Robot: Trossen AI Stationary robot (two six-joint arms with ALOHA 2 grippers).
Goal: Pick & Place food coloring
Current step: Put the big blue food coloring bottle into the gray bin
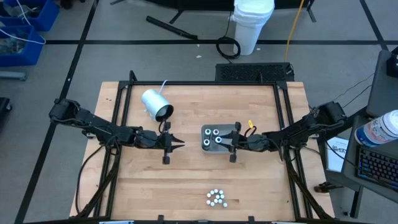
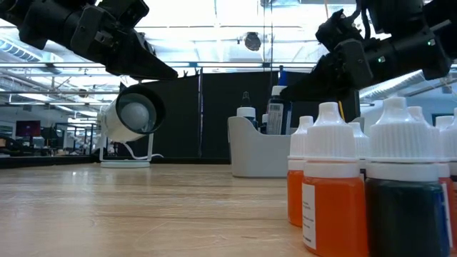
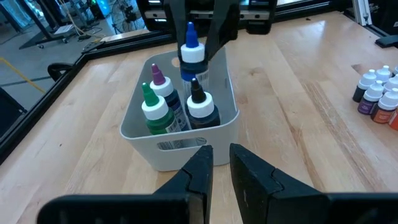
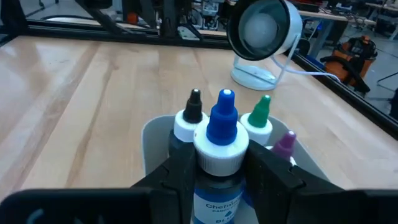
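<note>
A: Tray [image 1: 231, 129]?
B: Mid-table, slightly right of centre; three bottles [image 3: 177, 106] stand in it, a fourth [image 4: 221, 144] is clamped in the right gripper [image 1: 234, 142] over it.

A: Lamp [image 1: 156, 104]?
B: Left of the tray, toward the far edge.

A: Other bottles [image 1: 216, 198]?
B: Clustered at the near edge.

A: Left gripper [image 1: 178, 144]?
B: Between lamp and tray.

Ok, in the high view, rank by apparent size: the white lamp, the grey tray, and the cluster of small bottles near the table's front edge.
1. Grey tray and white lamp: they look much alike, so I won't rank them.
2. Cluster of small bottles: clearly the smallest patch.
</note>
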